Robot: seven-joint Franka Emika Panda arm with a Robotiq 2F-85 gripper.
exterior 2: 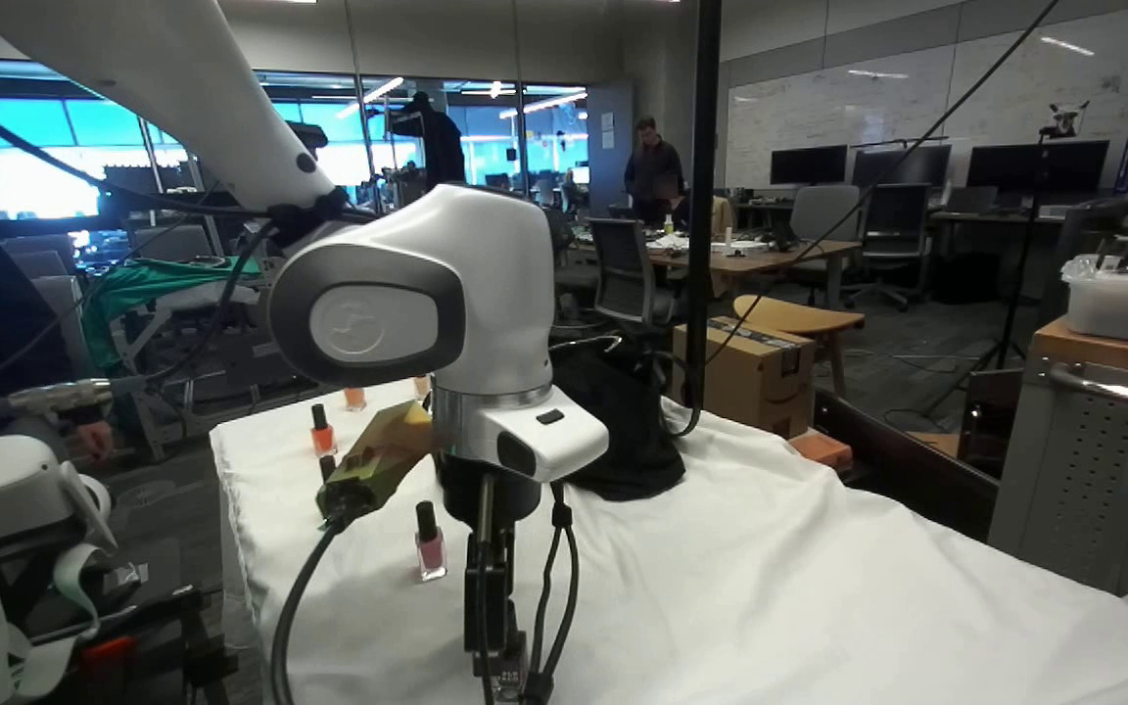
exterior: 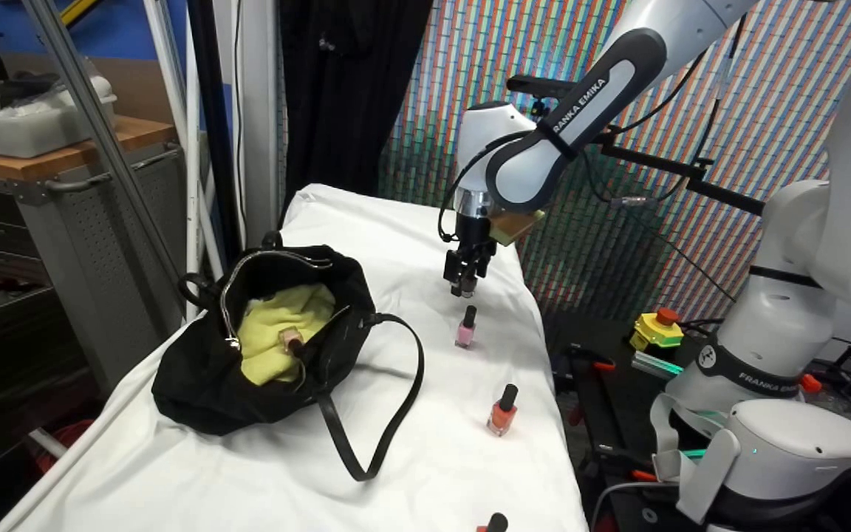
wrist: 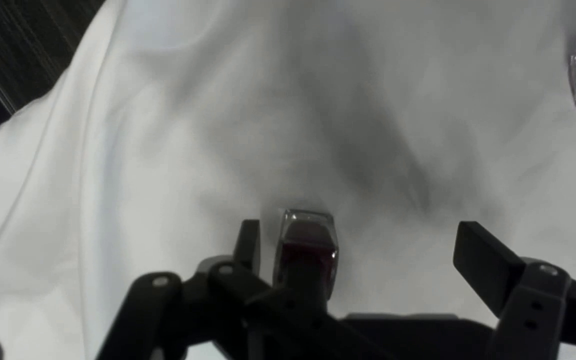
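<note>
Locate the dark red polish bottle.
In the wrist view, the dark red bottle shows below centre between the jaws of the open claw, nearer the one at picture left.

In an exterior view, a black curtain (exterior: 344, 111) hangs beside a backdrop of multicoloured stripes (exterior: 787, 96), and a yellow box (exterior: 654, 334) with a red button (exterior: 666, 316) sits beyond a white headset (exterior: 795, 436). Opposite stands a metal cabinet (exterior: 119, 244) whose wooden top (exterior: 134, 140) bears a translucent bin (exterior: 26, 131) (heaped with white and dark odds and ends (exterior: 34, 83)). A cardboard box (exterior 2: 770, 382) shows in an exterior view next to a pale wooden seat (exterior 2: 797, 311); farther back are office chairs (exterior 2: 621, 266), dark monitors (exterior 2: 1039, 168), a whiteboard (exterior 2: 799, 113) and a man (exterior 2: 654, 168) in dark clothing
</note>
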